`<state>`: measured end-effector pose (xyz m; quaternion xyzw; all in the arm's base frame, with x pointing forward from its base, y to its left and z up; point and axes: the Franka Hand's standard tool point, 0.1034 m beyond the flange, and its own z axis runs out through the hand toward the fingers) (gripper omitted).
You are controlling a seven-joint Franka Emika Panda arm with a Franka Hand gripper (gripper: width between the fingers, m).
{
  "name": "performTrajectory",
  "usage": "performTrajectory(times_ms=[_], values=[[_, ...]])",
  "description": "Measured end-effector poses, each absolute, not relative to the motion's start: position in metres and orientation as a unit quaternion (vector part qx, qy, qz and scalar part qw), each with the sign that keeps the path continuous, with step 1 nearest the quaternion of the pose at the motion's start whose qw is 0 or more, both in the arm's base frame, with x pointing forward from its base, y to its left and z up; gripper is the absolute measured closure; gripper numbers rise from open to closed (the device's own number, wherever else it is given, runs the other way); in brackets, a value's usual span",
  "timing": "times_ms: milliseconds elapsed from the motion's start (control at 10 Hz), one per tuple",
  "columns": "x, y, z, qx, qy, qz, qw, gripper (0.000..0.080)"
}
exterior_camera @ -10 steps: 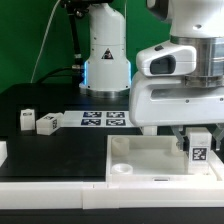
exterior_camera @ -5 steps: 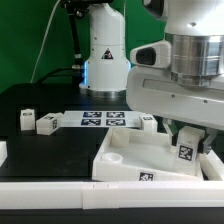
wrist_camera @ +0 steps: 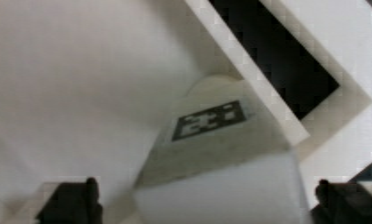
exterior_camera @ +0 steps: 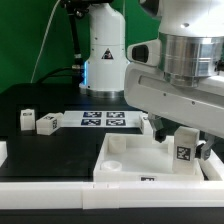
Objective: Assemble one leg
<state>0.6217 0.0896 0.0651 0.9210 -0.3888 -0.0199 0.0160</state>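
Observation:
A white leg (exterior_camera: pixel 185 155) with a black-and-white tag stands upright on the near right part of the large white tabletop (exterior_camera: pixel 125 160). My gripper (exterior_camera: pixel 183 141) hangs right over it, with a finger on each side. In the wrist view the leg (wrist_camera: pixel 215 130) runs down between the two dark fingertips (wrist_camera: pixel 67 200), and a thin gap shows on each side, so the jaws stand open around it. The gripper (wrist_camera: pixel 209 203) is not closed on the leg. The leg's foot is hidden.
Two more white legs (exterior_camera: pixel 25 120) (exterior_camera: pixel 46 123) lie on the black table at the exterior view's left. Another leg (exterior_camera: pixel 148 124) lies behind the tabletop. The marker board (exterior_camera: pixel 104 119) lies in the middle, in front of the robot base (exterior_camera: pixel 105 60). A white rail (exterior_camera: pixel 45 187) runs along the front.
The tabletop has slid toward the exterior view's left and turned slightly. The leg has shifted left with it, and the gripper has turned and followed.

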Motion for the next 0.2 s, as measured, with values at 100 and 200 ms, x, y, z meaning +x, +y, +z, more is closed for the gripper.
performTrajectory(times_ms=[100,200], values=[[0.6216,0.0895,0.0649,0.921,-0.389,-0.02,0.016,0.0155],[0.6216,0.0895,0.0648,0.921,-0.389,-0.02,0.016,0.0155]])
